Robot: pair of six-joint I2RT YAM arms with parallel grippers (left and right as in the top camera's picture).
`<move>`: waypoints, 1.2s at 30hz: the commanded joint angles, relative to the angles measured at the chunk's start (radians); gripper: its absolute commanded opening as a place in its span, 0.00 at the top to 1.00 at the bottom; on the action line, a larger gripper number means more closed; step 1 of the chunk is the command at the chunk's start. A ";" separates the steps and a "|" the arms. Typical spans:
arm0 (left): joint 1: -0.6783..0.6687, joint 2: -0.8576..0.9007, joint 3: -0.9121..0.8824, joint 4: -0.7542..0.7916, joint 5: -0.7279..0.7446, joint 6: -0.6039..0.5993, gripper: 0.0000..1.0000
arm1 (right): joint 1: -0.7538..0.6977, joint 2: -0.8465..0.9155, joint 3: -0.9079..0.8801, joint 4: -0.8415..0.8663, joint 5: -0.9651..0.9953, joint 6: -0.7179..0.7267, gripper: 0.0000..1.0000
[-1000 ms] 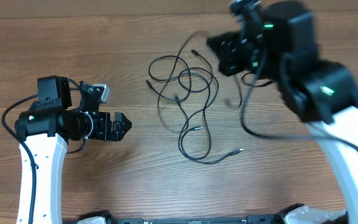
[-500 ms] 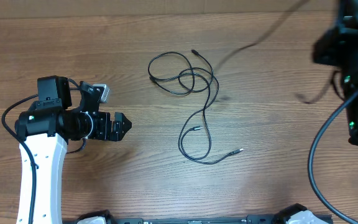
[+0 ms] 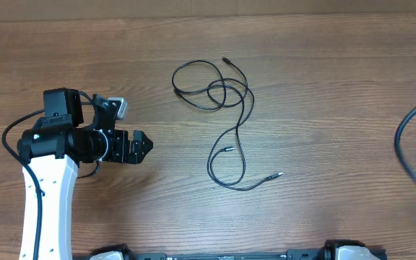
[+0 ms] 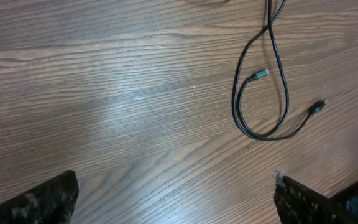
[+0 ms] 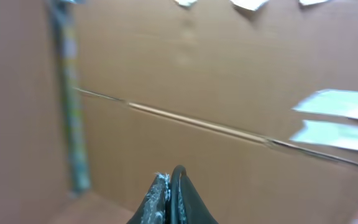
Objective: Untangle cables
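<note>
Mid-table, on brown wood-grain tabletop point(image 3: 323, 87): two thin black cables point(image 3: 237, 130) with small plug tips, looped at far end, trailing near into one open loop. Wide bare wood on every side of them. Well apart at left, left gripper point(image 3: 144, 148), fingers spread, pointing right. Seen only from its wrist, right gripper point(image 5: 169, 180), fingers pressed together before blurred brown cardboard wall point(image 5: 229, 74). At right edge, thick black arm wire point(image 3: 403, 148).

Centre: cables point(image 3: 226, 123) sprawled in loops from the far middle toward the near edge.
Left edge: left arm point(image 3: 45, 188) and left gripper point(image 3: 144, 145), fingers spread, well apart from cables.
Between them: bare strip, passable.
Right half of table point(image 3: 338, 94): open wood.
Right edge: thick black wire point(image 3: 409, 148) curving in.
</note>
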 commanded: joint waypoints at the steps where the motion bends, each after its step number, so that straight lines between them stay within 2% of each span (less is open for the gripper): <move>1: 0.000 0.002 -0.005 0.003 0.000 -0.014 0.00 | -0.163 0.048 0.016 -0.075 -0.143 0.149 0.96; 10: 0.000 0.002 -0.005 0.003 0.000 -0.014 0.00 | -0.598 0.294 0.014 -0.430 -0.618 0.524 0.96; 17: 0.000 0.002 -0.005 0.003 0.000 -0.014 0.00 | -0.826 0.519 0.003 -0.575 -0.849 0.591 0.96; 22: 0.000 0.002 -0.005 0.003 0.000 -0.014 0.00 | -0.937 0.577 -0.068 -0.552 -1.009 0.591 0.96; 30: 0.000 0.002 -0.005 0.003 0.000 -0.014 0.00 | -1.062 0.577 -0.208 -0.436 -1.268 0.591 0.96; 33: 0.000 0.002 -0.005 0.003 0.000 -0.014 0.00 | -1.093 0.577 -0.278 -0.358 -1.431 0.578 0.96; 34: 0.000 0.002 -0.005 0.003 0.000 -0.014 0.00 | -1.108 0.577 -0.332 -0.287 -1.555 0.526 0.96; 36: 0.000 0.002 -0.005 0.003 0.000 -0.014 0.00 | -1.116 0.577 -0.385 -0.229 -1.639 0.478 0.96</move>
